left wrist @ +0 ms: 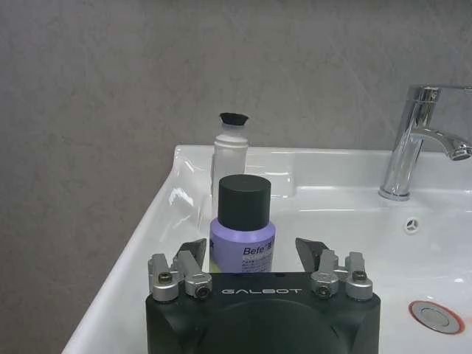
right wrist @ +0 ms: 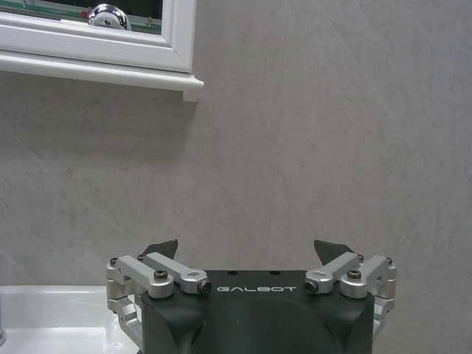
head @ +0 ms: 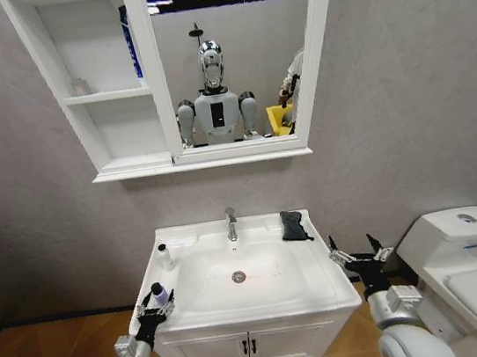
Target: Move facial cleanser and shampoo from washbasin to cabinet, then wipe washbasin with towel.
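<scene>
The left gripper (head: 156, 304) sits at the washbasin's (head: 266, 312) front left corner, jaws spread on either side of a purple bottle with a black cap (head: 159, 293). From the head view the bottle is small and half covered by the gripper, and contact cannot be judged there. The left wrist view is clearer: the bottle (left wrist: 243, 228) stands upright on the washbasin's (left wrist: 147, 258) left rim between the open jaws of the left gripper (left wrist: 253, 251), with gaps visible on both sides; its base is hidden behind the gripper body and its label is only partly readable. Behind it, toward the back left corner, stands a slim white bottle with a dark cap (left wrist: 230, 151), also seen in the head view (head: 164, 256). The chrome tap (left wrist: 417, 140) is cut off at the wrist view's edge.

The right gripper (head: 359, 258) hovers just off the washbasin's right edge, jaws spread and holding nothing. Its wrist view confirms the open right gripper (right wrist: 251, 253) facing grey wall, with a sliver of the washbasin (right wrist: 51, 317) and the cabinet's (right wrist: 110, 55) lower corner.

The black towel (head: 293, 225) lies bunched at the back right corner, beside the tap (head: 231, 224). The cabinet (head: 111, 94) hangs above, its top cut off.
</scene>
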Tool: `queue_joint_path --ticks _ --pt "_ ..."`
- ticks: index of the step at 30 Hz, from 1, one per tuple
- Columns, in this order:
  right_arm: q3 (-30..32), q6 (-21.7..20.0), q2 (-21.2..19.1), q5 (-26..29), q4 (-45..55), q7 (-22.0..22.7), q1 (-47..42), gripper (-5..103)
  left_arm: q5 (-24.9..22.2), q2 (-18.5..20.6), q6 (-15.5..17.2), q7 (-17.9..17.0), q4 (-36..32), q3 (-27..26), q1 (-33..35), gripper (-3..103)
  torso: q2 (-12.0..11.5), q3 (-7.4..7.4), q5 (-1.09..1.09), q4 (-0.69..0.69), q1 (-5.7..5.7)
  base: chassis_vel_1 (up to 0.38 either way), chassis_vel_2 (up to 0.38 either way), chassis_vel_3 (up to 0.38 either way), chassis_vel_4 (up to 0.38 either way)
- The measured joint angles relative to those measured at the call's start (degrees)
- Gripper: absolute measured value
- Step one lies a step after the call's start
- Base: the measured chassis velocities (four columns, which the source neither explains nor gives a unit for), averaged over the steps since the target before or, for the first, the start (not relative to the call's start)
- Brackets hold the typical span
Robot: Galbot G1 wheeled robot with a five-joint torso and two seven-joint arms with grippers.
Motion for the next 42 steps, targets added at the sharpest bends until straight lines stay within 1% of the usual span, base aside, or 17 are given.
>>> queue_joint_path --ticks 7,15,19,22,23,25,26,29,30,32,33,35,36,38,39,40,42 --pt "0.9 -0.2 -0.8 0.8 -0.8 0.1 0.9 100 0.8 -0.3 0.3 -0.2 1.0 0.7 -1.0 43 0.0 0.00 0.01 0.00 0.00 0.000 0.000 0.000 0.000" --pt "1.5 -0.6 -1.0 1.2 -1.2 0.1 1.6 100 0.5 0.1 1.1 -1.3 -1.2 1.0 -1.2 43 0.0 0.00 -0.02 0.00 0.00 0.000 0.000 0.000 0.000" --pt "1.0 -0.8 -0.8 0.9 -1.2 0.1 1.6 100 -1.5 2.3 5.5 -5.3 -7.6 0.5 -0.7 43 0.0 0.00 -0.01 0.00 0.00 0.000 0.000 0.000 0.000" --pt "-0.7 -1.4 -0.7 0.2 -1.0 0.0 2.2 100 -8.1 8.5 12.5 -13.3 -17.3 -1.3 -1.4 43 0.0 0.00 -0.01 0.00 0.00 0.000 0.000 0.000 0.000" --pt "-0.7 -1.4 -0.7 0.2 -1.0 0.0 2.2 100 -8.1 8.5 12.5 -13.3 -17.3 -1.3 -1.4 43 0.0 0.00 -0.01 0.00 0.00 0.000 0.000 0.000 0.000" --pt "-1.5 -2.0 -0.7 0.1 -0.4 -0.1 2.6 100 -15.5 13.6 18.3 -20.4 -23.1 -2.2 -3.5 43 0.0 0.00 0.01 0.02 0.00 0.000 0.000 0.000 0.000" --pt "-1.5 -2.0 -0.7 0.1 -0.4 -0.1 2.6 100 -15.5 13.6 18.3 -20.4 -23.1 -2.2 -3.5 43 0.0 0.00 0.01 0.02 0.00 0.000 0.000 0.000 0.000" --pt "-1.8 -2.3 -0.9 -0.1 0.8 -0.2 2.4 100 -27.7 22.9 26.0 -29.1 -29.1 -3.4 -9.0 43 0.0 0.00 -0.01 0.00 0.00 0.000 0.000 0.000 0.000" --pt "-1.8 -2.3 -0.9 -0.1 0.8 -0.2 2.4 100 -27.7 22.9 26.0 -29.1 -29.1 -3.4 -9.0 43 0.0 0.00 -0.01 0.00 0.00 0.000 0.000 0.000 0.000" --pt "-1.6 -2.4 -1.2 -0.1 1.6 -0.4 1.6 100 -34.5 28.5 28.9 -32.6 -30.9 -3.9 -13.1 43 0.0 0.00 -0.01 -0.01 0.00 0.000 0.000 0.000 0.000" --pt "-1.6 -2.4 -1.2 -0.1 1.6 -0.4 1.6 100 -34.5 28.5 28.9 -32.6 -30.9 -3.9 -13.1 43 0.0 0.00 -0.01 -0.01 0.00 0.000 0.000 0.000 0.000" --pt "-1.4 -2.4 -1.5 -0.1 2.3 -0.4 0.8 100 -42.7 35.1 31.4 -36.4 -31.8 -3.9 -18.6 43 0.0 0.00 -0.01 -0.01 0.00 0.000 0.000 0.000 0.000" --pt "-1.4 -2.4 -1.5 -0.1 2.3 -0.4 0.8 100 -42.7 35.1 31.4 -36.4 -31.8 -3.9 -18.6 43 0.0 0.00 -0.01 -0.01 0.00 0.000 0.000 0.000 0.000" --pt "-1.3 -2.4 -1.6 -0.1 2.9 -0.4 0.2 100 -50.4 40.4 33.2 -39.1 -31.2 -3.0 -24.4 43 0.0 0.00 -0.01 0.01 0.00 0.000 0.000 0.000 0.000" --pt "-1.3 -2.4 -1.6 -0.1 2.9 -0.4 0.2 100 -50.4 40.4 33.2 -39.1 -31.2 -3.0 -24.4 43 0.0 0.00 -0.01 0.01 0.00 0.000 0.000 0.000 0.000" --pt "-1.2 -2.3 -1.5 -0.1 3.2 -0.4 -0.2 100 -54.3 43.0 34.1 -40.3 -29.6 -2.0 -28.8 43 0.0 0.00 -0.01 0.00 0.00 0.000 0.000 0.000 0.000" --pt "-1.2 -2.2 -1.4 -0.2 3.2 -0.4 -0.6 100 -57.1 44.9 34.8 -40.8 -27.7 -1.1 -32.9 43 0.0 0.00 -0.01 -0.01 0.00 0.000 0.000 0.000 0.000"
